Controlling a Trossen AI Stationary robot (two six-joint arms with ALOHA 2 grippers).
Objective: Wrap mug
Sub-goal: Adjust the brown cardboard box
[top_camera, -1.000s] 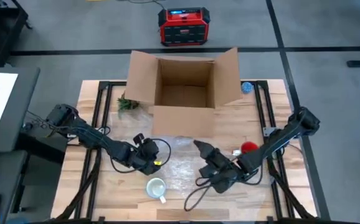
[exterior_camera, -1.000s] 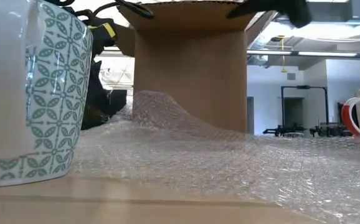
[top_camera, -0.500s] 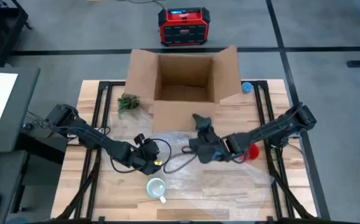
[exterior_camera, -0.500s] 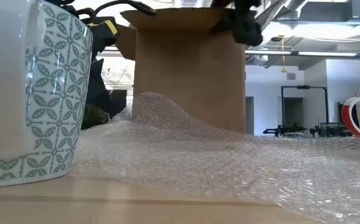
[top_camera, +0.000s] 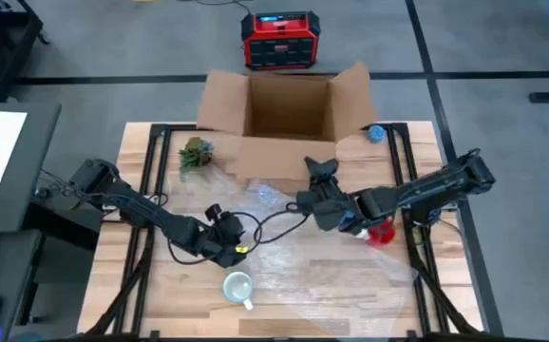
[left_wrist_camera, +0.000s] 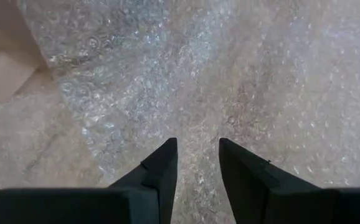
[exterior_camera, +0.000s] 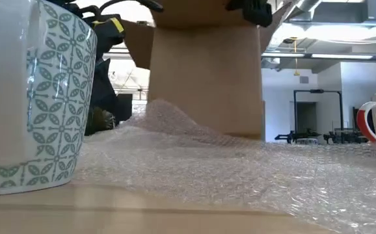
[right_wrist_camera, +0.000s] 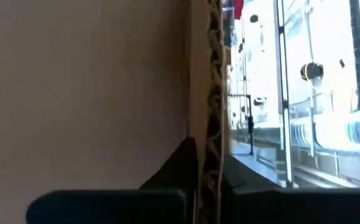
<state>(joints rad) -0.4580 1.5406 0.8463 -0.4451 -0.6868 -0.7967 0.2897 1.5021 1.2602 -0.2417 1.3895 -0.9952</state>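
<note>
The white mug with a green leaf pattern point(top_camera: 238, 287) point(exterior_camera: 32, 97) stands upright on the wood near the table's near edge, just off the bubble wrap sheet point(top_camera: 322, 271) point(exterior_camera: 240, 169) spread over the middle. My left gripper point(top_camera: 221, 237) point(left_wrist_camera: 196, 155) is open, its fingers pointing down at the wrap's left part. My right gripper point(top_camera: 316, 174) point(right_wrist_camera: 208, 174) is at the near side of the open cardboard box point(top_camera: 284, 119) point(exterior_camera: 204, 78), shut on its cardboard. My left gripper's fingertips point(left_wrist_camera: 167, 155) stand right at the bubble wrap; whether they touch it, I cannot tell. My right gripper pinches the box's near wall at its raw corrugated edge point(right_wrist_camera: 215, 146), one finger on each face of the cardboard. It reaches in from the table's right. The box stands on the table.
A red mug point(top_camera: 381, 232) point(exterior_camera: 370, 123) sits at the wrap's right edge under my right arm. A small green plant point(top_camera: 196, 154) lies left of the box, a blue object point(top_camera: 377, 134) to its right. A red power unit point(top_camera: 277, 41) stands on the floor beyond.
My right gripper has left the near right part of the wrap, swung toward the far edge and shut on the box's near wall. The box has shifted a little toward the far edge.
</note>
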